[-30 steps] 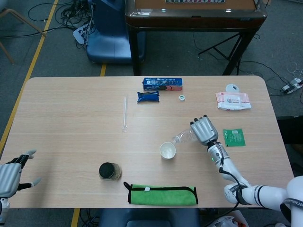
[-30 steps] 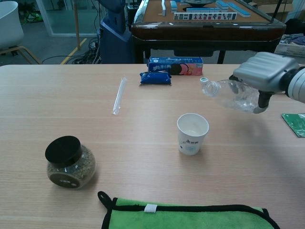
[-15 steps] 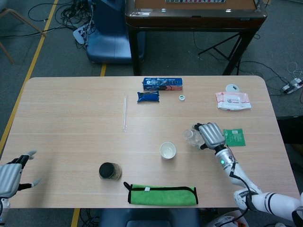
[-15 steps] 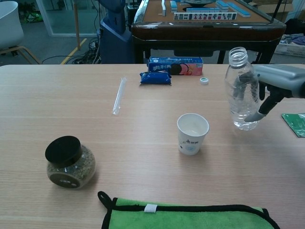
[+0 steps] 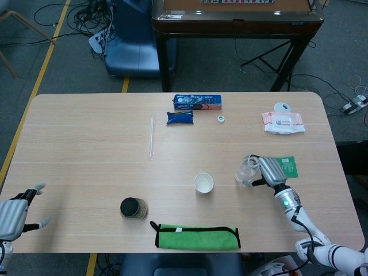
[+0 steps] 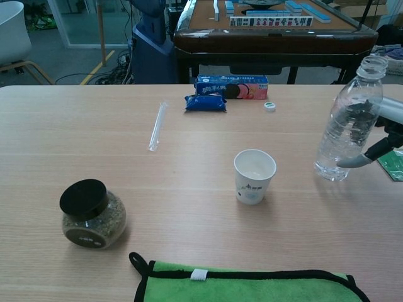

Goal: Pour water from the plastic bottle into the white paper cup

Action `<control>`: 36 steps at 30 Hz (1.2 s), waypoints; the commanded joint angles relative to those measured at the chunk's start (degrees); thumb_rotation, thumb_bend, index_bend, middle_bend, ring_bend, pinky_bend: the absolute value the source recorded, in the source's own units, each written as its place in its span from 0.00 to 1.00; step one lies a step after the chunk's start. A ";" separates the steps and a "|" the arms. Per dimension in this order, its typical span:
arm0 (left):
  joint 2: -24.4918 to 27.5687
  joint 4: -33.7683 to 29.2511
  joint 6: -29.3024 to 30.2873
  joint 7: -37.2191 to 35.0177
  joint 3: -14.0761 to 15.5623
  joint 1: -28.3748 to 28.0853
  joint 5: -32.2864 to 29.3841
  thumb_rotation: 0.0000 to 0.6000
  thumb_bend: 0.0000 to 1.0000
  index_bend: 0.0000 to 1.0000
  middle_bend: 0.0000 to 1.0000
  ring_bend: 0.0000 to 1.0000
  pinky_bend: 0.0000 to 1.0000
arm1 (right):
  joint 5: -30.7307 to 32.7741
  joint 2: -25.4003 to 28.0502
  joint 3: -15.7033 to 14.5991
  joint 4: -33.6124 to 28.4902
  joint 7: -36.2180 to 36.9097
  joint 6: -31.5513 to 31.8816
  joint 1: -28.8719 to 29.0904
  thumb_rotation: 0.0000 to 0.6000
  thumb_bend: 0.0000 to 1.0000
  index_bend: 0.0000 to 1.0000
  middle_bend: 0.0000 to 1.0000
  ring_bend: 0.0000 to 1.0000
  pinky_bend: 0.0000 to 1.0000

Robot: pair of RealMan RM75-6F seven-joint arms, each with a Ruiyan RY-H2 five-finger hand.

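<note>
A robotics test room, by the look of it: a pale wooden worktop (image 5: 86,126) stands on grey carpet marked with yellow floor tape (image 5: 43,69), loose cables (image 5: 86,17) trail behind it, and a blue machine base (image 5: 133,40) sits beside a mahjong table (image 6: 277,25) whose tiles (image 6: 271,20) are lined up on top.

Bottle (image 6: 347,123) upright, uncapped, just above table (image 6: 189,182) at right edge, gripped by right hand (image 6: 383,129). Cup (image 6: 254,175) left of it, apart. Jar (image 6: 92,214) front left; green cloth (image 6: 252,286) at near edge.
</note>
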 commanded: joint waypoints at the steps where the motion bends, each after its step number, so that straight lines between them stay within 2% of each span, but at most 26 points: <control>1: 0.01 -0.07 -0.16 0.16 0.05 -0.04 -0.09 1.00 0.04 0.21 0.34 0.42 0.58 | -1.56 -2.23 -0.34 3.29 4.50 0.92 -1.45 1.00 0.15 0.63 0.60 0.51 0.50; 9: 0.21 -0.47 -0.52 0.66 0.17 -0.07 -0.45 1.00 0.04 0.24 0.34 0.42 0.58 | -2.92 -4.92 -0.71 8.65 12.08 0.55 -2.78 1.00 0.15 0.63 0.58 0.48 0.50; 15: 0.26 -0.53 -0.67 0.71 0.16 -0.12 -0.62 1.00 0.04 0.25 0.34 0.42 0.58 | -4.10 -5.90 -1.02 11.54 14.82 0.40 -3.22 1.00 0.12 0.62 0.52 0.43 0.50; 21: 0.18 -0.42 -0.60 0.70 0.17 -0.11 -0.58 1.00 0.04 0.25 0.34 0.42 0.58 | -5.69 -5.79 -1.55 12.62 16.18 0.61 -3.30 1.00 0.07 0.46 0.43 0.35 0.49; 26: 0.17 -0.42 -0.59 0.77 0.19 -0.11 -0.58 1.00 0.04 0.25 0.34 0.42 0.58 | -6.17 -4.94 -2.07 12.42 15.91 -0.71 -3.16 1.00 0.00 0.27 0.29 0.24 0.39; 31: 0.14 -0.36 -0.60 0.86 0.18 -0.13 -0.59 1.00 0.04 0.25 0.34 0.42 0.58 | -6.48 -4.12 -2.28 11.86 15.18 -0.65 -3.53 1.00 0.00 0.22 0.22 0.19 0.36; 36: 0.11 -0.28 -0.67 0.92 0.16 -0.16 -0.70 1.00 0.04 0.25 0.34 0.42 0.58 | -6.67 -3.09 -2.14 11.12 13.06 0.40 -4.07 1.00 0.00 0.20 0.20 0.18 0.36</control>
